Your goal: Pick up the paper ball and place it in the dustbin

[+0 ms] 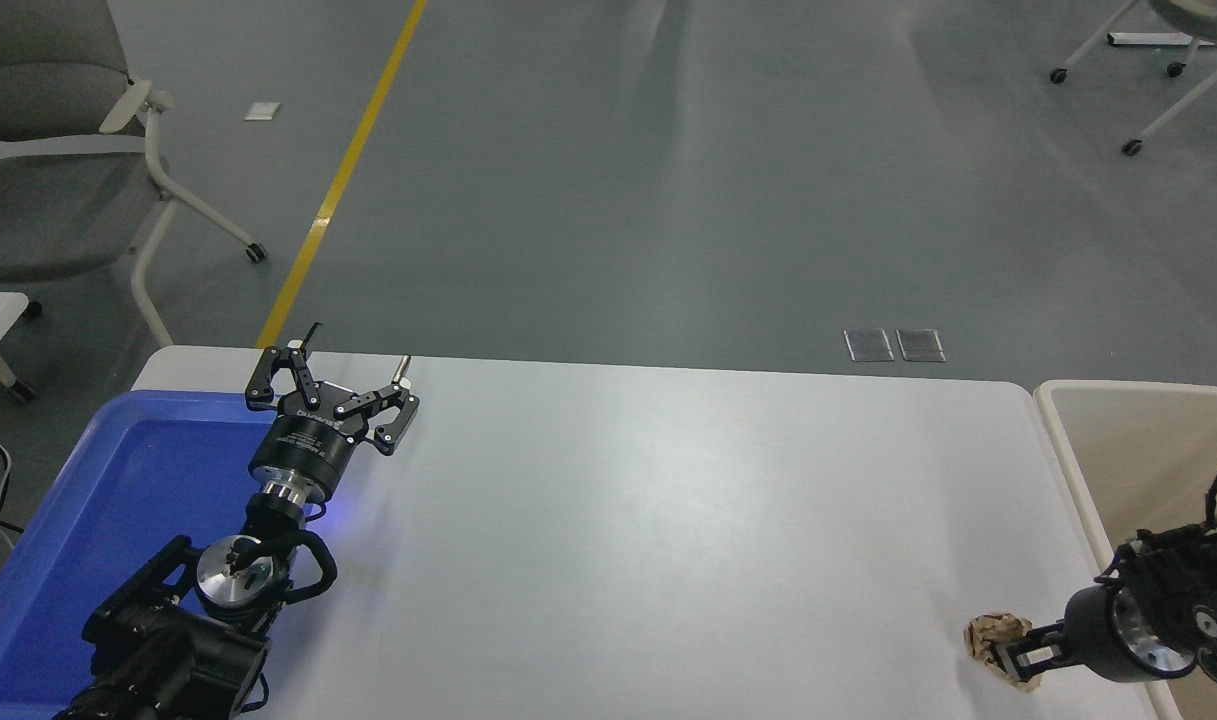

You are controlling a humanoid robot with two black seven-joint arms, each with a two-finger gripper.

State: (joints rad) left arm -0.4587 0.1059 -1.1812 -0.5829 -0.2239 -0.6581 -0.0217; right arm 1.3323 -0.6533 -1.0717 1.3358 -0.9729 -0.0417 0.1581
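Observation:
The paper ball [992, 633], a small crumpled tan-brown wad, is at the table's front right, near the bottom of the head view. My right gripper [1014, 660] comes in from the right edge, points left and is shut on the ball. The dustbin [1060, 432], cream-beige with a thick pale rim, stands just past the table's right edge, partly behind my right arm. My left gripper [353, 362] is parked at the lower left, open and empty, at the blue tray's inner edge.
A bright blue shallow tray [88, 500] lies on the table's left end. The white table [668, 520] spans the middle. A grey office chair [58, 190] stands on the floor at the far left, and white wheeled legs [1138, 90] at the far right.

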